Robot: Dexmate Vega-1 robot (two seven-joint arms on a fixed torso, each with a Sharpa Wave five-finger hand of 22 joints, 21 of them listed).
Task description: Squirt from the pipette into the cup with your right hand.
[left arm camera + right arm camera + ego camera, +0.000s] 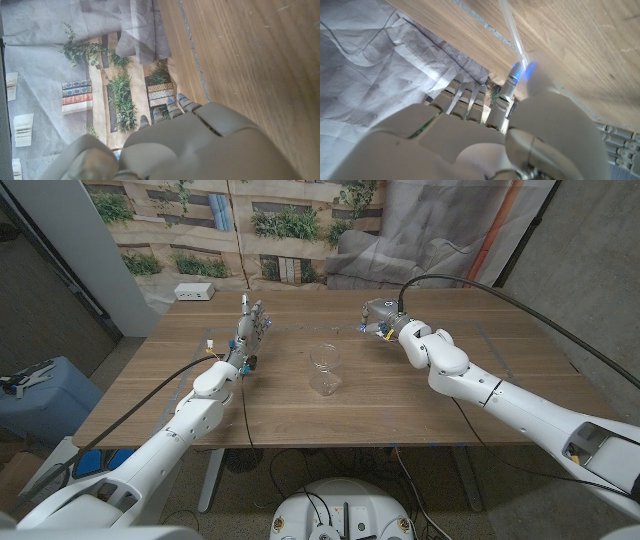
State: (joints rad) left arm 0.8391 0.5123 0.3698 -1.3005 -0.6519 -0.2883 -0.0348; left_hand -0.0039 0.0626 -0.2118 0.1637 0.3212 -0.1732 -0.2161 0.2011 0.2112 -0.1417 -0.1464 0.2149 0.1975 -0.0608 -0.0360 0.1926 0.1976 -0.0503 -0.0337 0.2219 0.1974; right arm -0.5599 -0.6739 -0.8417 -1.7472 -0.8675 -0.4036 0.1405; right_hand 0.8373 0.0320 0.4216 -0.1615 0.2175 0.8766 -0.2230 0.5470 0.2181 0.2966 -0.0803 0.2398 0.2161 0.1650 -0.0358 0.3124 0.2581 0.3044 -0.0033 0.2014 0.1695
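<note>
Both arms reach in over the wooden worktop (500,355): left hand (252,330) stands upright left of the clear plastic cup (325,369), fingers straight and apart, holding nothing. Right hand (381,316) is right of and beyond the cup, well apart from it, fingers closed around a clear pipette (512,35) whose thin stem sticks out past the fingertips (514,79) in the right wrist view. Cup stands upright at worktop centre, between the hands; white power strip (195,292) sits far beyond it, at the back-left corner.
</note>
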